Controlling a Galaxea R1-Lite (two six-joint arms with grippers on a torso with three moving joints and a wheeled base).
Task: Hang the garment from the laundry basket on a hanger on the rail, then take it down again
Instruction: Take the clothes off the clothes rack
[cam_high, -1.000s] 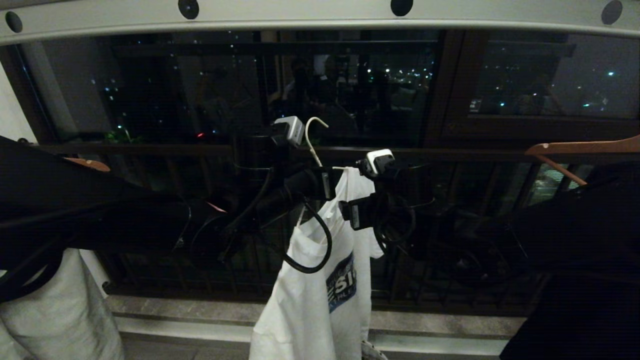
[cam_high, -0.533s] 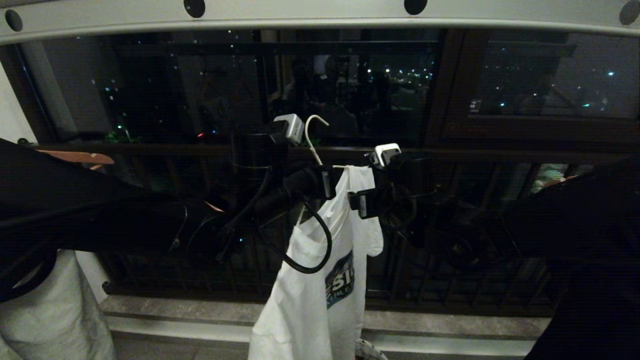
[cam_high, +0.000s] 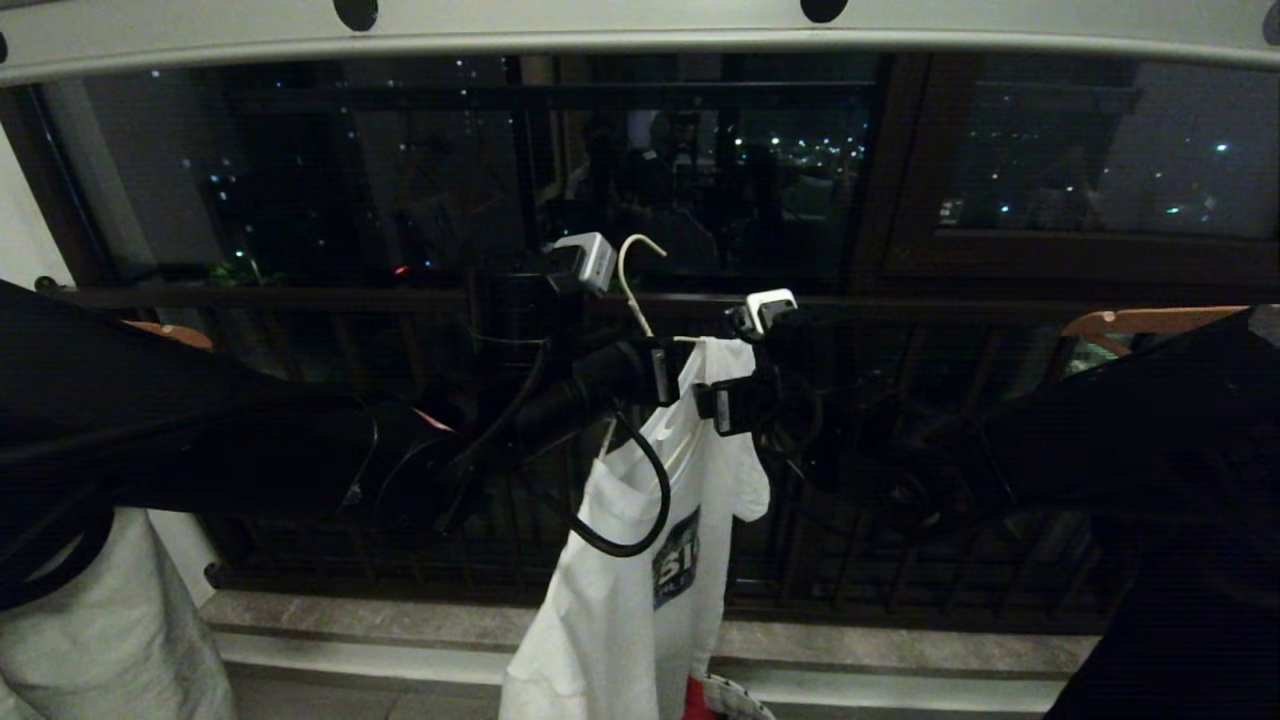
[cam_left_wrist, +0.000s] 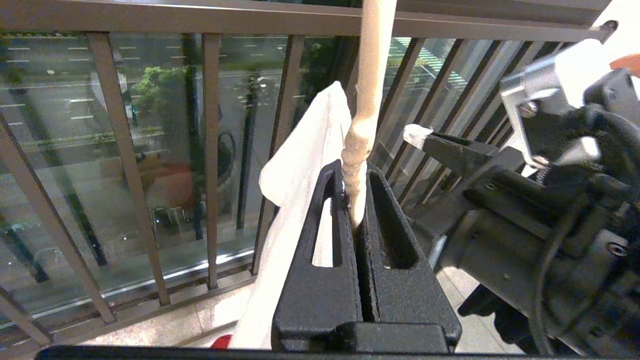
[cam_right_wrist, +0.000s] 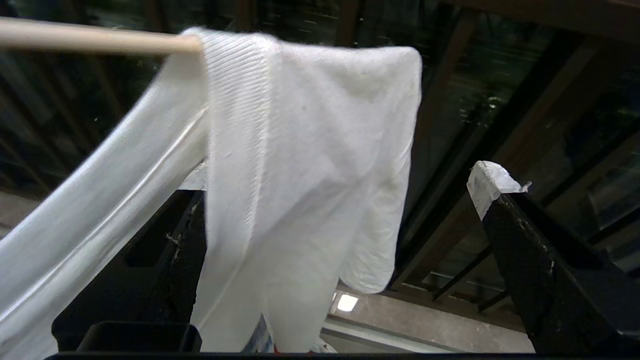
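Landmark: the hanger (cam_high: 640, 290), thin white wire, its hook curling up free of the rail (cam_high: 640, 30), which is running across the scene well above it.

The left gripper (cam_high: 655, 372) is clamping the hanger's twisted neck; in the left wrist view its jaws are sitting closed on the neck (cam_left_wrist: 357, 165), with almost no gap between the two black fingers (cam_left_wrist: 320, 260). The arm is reaching in from the left side of the head view.

The garment (cam_high: 640, 560), a white T-shirt with a blue chest print, is hanging below the hanger, its shoulder draped over the hanger's right arm. Most of the cloth is falling straight down beneath the neck, toward the stone sill. In the right wrist view the ribbed collar (cam_right_wrist: 240, 100) is lying over the pale wire where the wire is entering the cloth.

The right gripper (cam_high: 722, 405) is sitting just beside the hanger on its right, at the draped shoulder. Its jaws are standing wide apart: one taped fingertip (cam_right_wrist: 487, 185) is clear of the fabric on one side, the other finger is behind the hanging cloth. Gripping nothing.

A brown wooden hanger (cam_high: 1150, 322) is showing well to the right of the wire one. The dark balcony railing (cam_left_wrist: 125, 165) is standing behind it all.
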